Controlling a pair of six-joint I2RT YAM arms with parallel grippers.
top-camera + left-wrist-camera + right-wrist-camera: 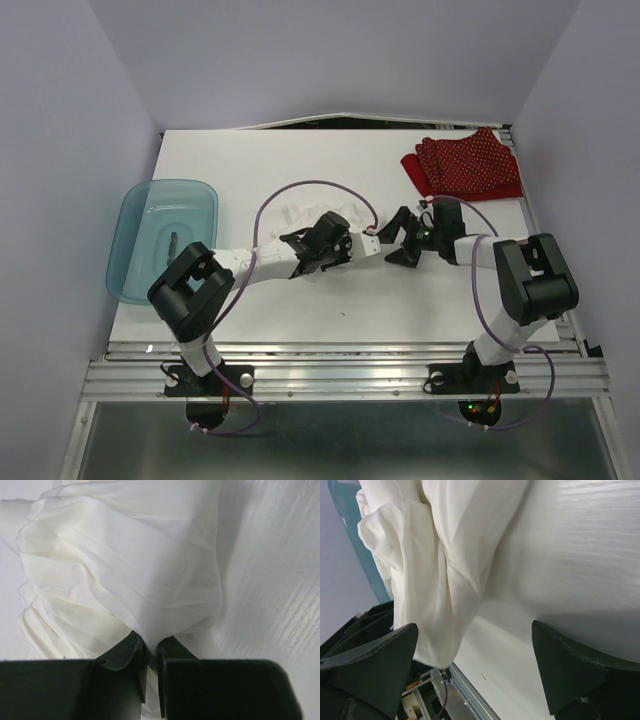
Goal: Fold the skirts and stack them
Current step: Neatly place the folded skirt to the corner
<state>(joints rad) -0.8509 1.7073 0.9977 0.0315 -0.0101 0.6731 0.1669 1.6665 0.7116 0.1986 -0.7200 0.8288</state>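
The white skirt (318, 214) lies bunched at the middle of the table, partly hidden by my left arm. My left gripper (340, 238) is shut on a fold of it; in the left wrist view the jaws (150, 647) pinch the cloth, and the skirt (125, 570) spreads away wrinkled ahead of them. My right gripper (396, 242) is wide open and empty just right of the white skirt. In its wrist view the gripper (475, 670) has the skirt (435, 555) hanging by its left finger (375, 665), untouched. The red polka-dot skirt (465, 165) lies folded at the back right.
A translucent teal tub (165, 238) sits at the table's left edge, a small dark item inside; it also shows in the right wrist view (345, 500). The table's front rail (340, 350) runs along the near edge. Purple cables loop above both arms.
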